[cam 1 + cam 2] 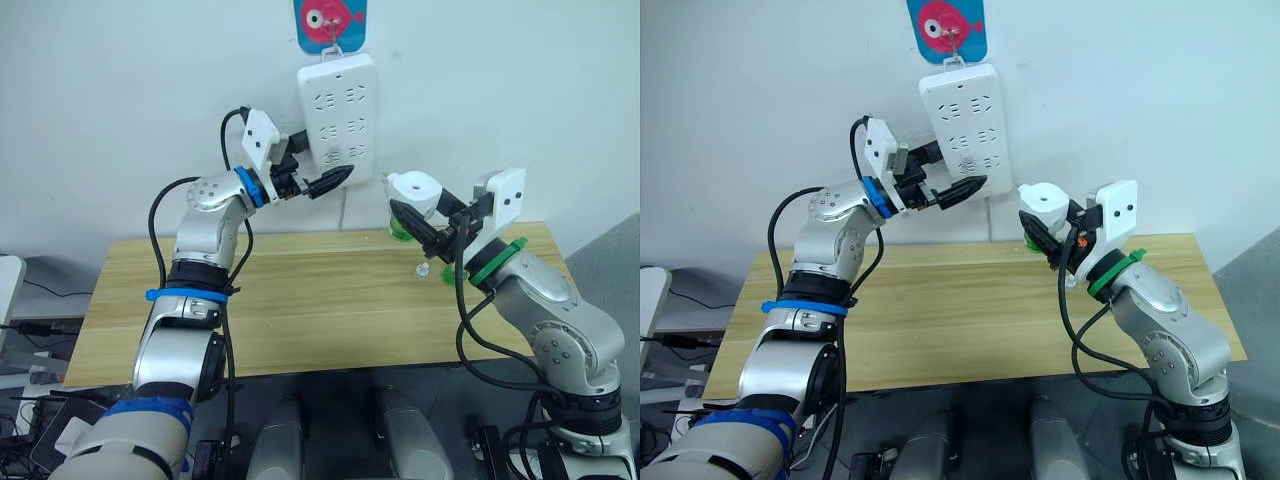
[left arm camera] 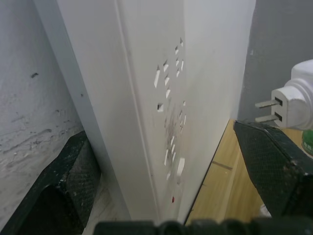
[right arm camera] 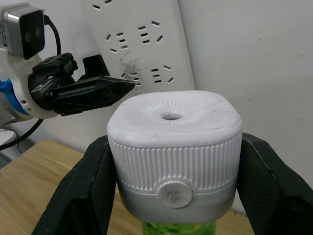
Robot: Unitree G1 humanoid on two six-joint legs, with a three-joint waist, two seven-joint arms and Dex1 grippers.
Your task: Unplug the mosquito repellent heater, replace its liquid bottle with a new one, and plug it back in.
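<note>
Right claw (image 3: pixel 171 196): clamped on the mosquito repellent heater's (image 3: pixel 174 147) ribbed sides, green bottle (image 3: pixel 178 228) beneath.
Left claw (image 2: pixel 166 186): parted, straddling the power strip (image 1: pixel 339 115).
Heater position: above counter (image 1: pixel 300 310), 4 o'clock from strip.
Handling: light, rigid, slick; grip ribs.

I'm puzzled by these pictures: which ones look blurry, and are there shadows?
Left wrist view: the black fingers are soft; the power strip is sharper. Right wrist view: the heater is crisp. Left eye view: even light, faint shadow beside the strip.
</note>
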